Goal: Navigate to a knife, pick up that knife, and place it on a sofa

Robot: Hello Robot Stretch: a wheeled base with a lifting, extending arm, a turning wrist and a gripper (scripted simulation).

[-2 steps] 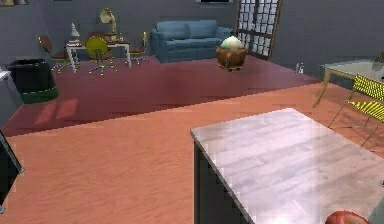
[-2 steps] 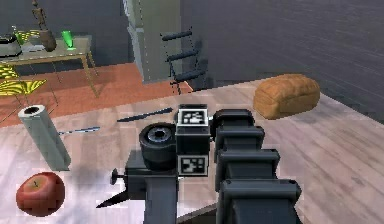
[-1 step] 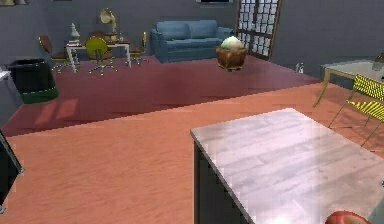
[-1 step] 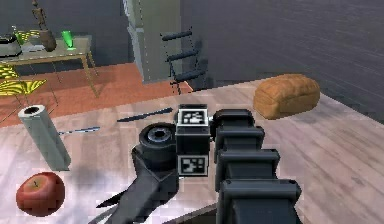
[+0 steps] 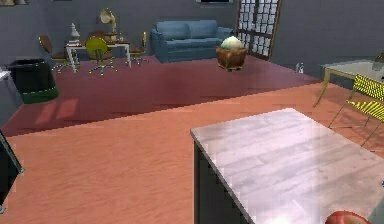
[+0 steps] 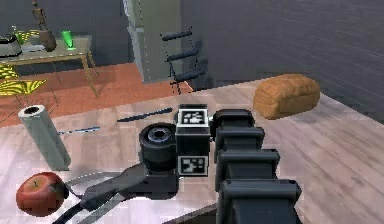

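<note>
A slim knife [image 6: 145, 116] with a dark handle lies flat on the marble countertop [image 6: 320, 140], beyond the gripper's body. The arm [image 6: 250, 175] reaches over the counter from the bottom edge, with its two marked white squares [image 6: 192, 140] at the end. The gripper [image 6: 85, 198] points toward the arm side view's lower left, its thin fingers ending next to a red apple [image 6: 40, 192]. It holds nothing. A blue sofa [image 5: 190, 40] stands against the far wall across the red floor in the forward view.
On the counter stand a paper towel roll [image 6: 45, 135], a second thin utensil [image 6: 80, 130] and a bread loaf [image 6: 287, 95]. The counter corner [image 5: 290, 160] juts in at the forward view's lower right. A desk with yellow chairs [image 5: 98, 48], a round pouf [image 5: 232, 52] and a black bin [image 5: 30, 78] stand near the sofa.
</note>
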